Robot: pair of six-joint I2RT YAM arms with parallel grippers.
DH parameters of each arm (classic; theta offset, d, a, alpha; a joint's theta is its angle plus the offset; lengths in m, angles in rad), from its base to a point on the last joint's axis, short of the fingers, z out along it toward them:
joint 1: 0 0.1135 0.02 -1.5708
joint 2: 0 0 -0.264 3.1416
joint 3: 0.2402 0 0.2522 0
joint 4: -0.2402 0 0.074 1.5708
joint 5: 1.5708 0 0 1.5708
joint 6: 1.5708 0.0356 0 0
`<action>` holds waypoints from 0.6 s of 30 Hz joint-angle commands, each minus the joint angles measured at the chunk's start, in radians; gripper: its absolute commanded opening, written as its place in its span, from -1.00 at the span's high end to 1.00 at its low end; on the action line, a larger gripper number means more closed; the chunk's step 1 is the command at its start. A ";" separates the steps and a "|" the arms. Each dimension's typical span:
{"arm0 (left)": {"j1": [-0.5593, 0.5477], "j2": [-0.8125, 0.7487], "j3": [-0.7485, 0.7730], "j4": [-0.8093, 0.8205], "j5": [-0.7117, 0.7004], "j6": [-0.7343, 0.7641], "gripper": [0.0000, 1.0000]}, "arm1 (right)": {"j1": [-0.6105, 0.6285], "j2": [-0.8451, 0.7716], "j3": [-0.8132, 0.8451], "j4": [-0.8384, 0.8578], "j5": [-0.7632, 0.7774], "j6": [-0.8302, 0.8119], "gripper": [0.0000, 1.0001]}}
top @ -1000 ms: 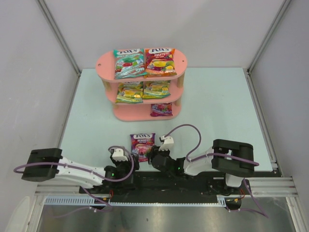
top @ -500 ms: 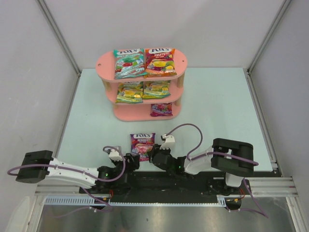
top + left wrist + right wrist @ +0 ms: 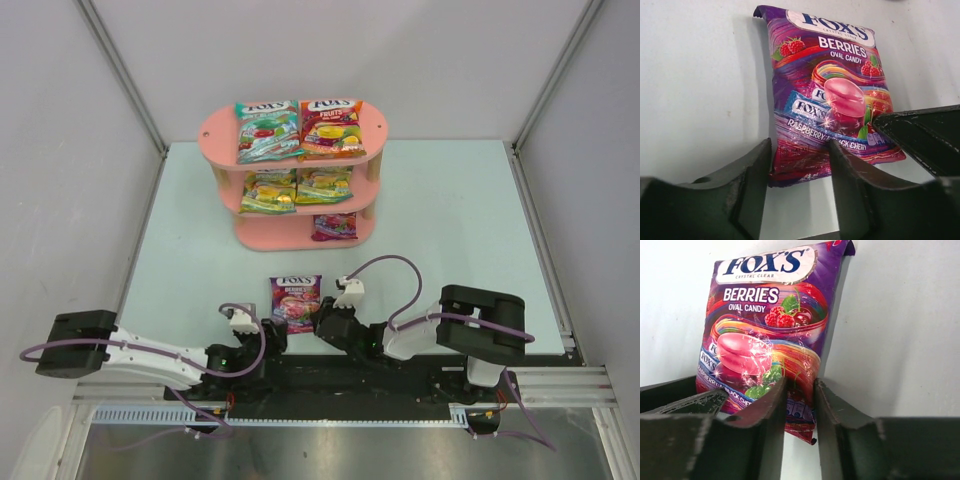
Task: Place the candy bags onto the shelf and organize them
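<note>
One purple candy bag [image 3: 294,298] lies flat on the table near the arms. My left gripper [image 3: 272,336] is open, its fingers straddling the bag's near-left corner [image 3: 790,165], seen in the left wrist view around the left gripper [image 3: 799,150]. My right gripper [image 3: 318,322] has its fingers drawn close on the purple bag [image 3: 765,335] at the near-right corner; in the right wrist view the right gripper [image 3: 801,385] shows only a narrow gap. The pink shelf [image 3: 377,128] stands at the back with a teal bag [image 3: 267,130] and a red-orange bag [image 3: 331,126] on top.
Two yellow-green bags [image 3: 269,190] [image 3: 323,185] lie on the shelf's middle tier and a second purple bag [image 3: 334,227] on the right of the bottom tier. Grey walls enclose the pale table [image 3: 450,230]. A black rail [image 3: 330,375] runs along the near edge.
The left arm drew back to the left, then edged forward again, its gripper staying at the bag's near-left corner. The right gripper crept slightly forward. The bag has hardly moved.
</note>
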 commanded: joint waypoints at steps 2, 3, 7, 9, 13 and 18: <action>-0.002 -0.024 -0.044 0.058 -0.008 0.052 0.07 | -0.004 0.014 -0.010 -0.003 0.010 0.017 0.45; -0.002 -0.028 -0.044 0.060 -0.008 0.063 0.25 | -0.005 0.012 -0.010 -0.004 0.010 0.016 0.54; -0.002 -0.038 -0.027 0.061 -0.007 0.117 0.66 | -0.004 0.000 -0.010 -0.010 0.024 -0.019 0.74; -0.002 -0.038 -0.006 0.058 -0.008 0.147 0.90 | -0.001 -0.017 -0.010 -0.023 0.047 -0.036 0.93; -0.002 -0.047 0.036 0.024 -0.030 0.180 1.00 | 0.005 -0.049 -0.010 -0.040 0.087 -0.084 1.00; 0.025 -0.091 0.040 0.114 -0.030 0.322 0.99 | 0.008 -0.091 -0.010 0.003 0.137 -0.222 1.00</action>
